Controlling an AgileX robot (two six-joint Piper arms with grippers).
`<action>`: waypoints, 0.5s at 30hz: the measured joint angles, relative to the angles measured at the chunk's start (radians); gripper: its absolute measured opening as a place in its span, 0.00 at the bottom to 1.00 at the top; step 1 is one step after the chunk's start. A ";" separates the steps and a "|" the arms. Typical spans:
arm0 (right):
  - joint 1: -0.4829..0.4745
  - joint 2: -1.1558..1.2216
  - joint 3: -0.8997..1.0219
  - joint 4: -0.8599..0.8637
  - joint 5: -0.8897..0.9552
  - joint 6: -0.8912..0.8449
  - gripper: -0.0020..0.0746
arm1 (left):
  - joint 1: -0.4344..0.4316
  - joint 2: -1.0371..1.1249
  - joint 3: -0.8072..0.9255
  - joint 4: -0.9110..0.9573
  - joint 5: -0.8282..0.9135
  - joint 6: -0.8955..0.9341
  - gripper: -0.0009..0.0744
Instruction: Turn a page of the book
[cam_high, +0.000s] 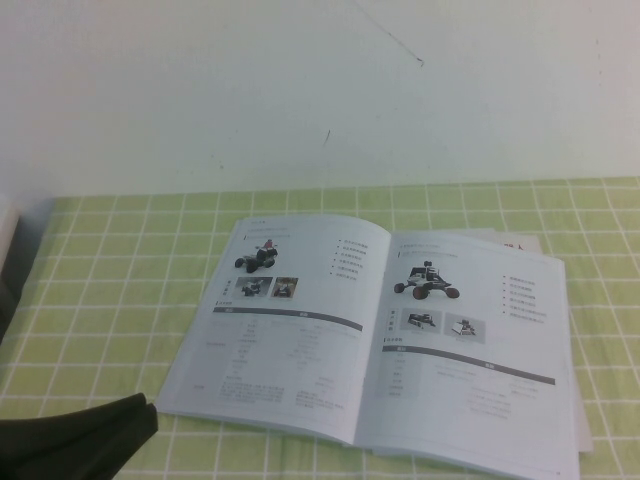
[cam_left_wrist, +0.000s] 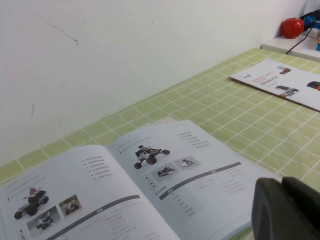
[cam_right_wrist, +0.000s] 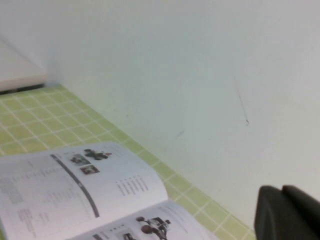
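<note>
The book lies open and flat on the green checked cloth. Its left page and right page show small wheeled vehicle photos, dark grey bars and tables. The page with a tracked robot photo and a semicircular picture is hidden. The book also shows in the left wrist view and the right wrist view. My left gripper is shut and empty, raised at the near left, just off the book's near left corner; its tips show in its wrist view. My right gripper is shut, empty and raised; it is outside the high view.
Another brochure lies on the cloth under the book, its corner showing past the book's far right edge. A red object and cables sit on a ledge by the wall. A white wall closes the back.
</note>
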 joint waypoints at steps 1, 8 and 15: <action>0.000 0.000 0.009 0.000 -0.025 0.000 0.02 | 0.000 0.000 0.000 0.000 0.000 0.000 0.01; -0.002 -0.078 0.172 -0.474 -0.226 0.474 0.02 | 0.000 0.000 0.000 -0.002 0.000 0.000 0.01; -0.068 -0.303 0.371 -1.153 -0.221 1.276 0.02 | 0.000 0.000 0.000 -0.002 0.000 -0.003 0.01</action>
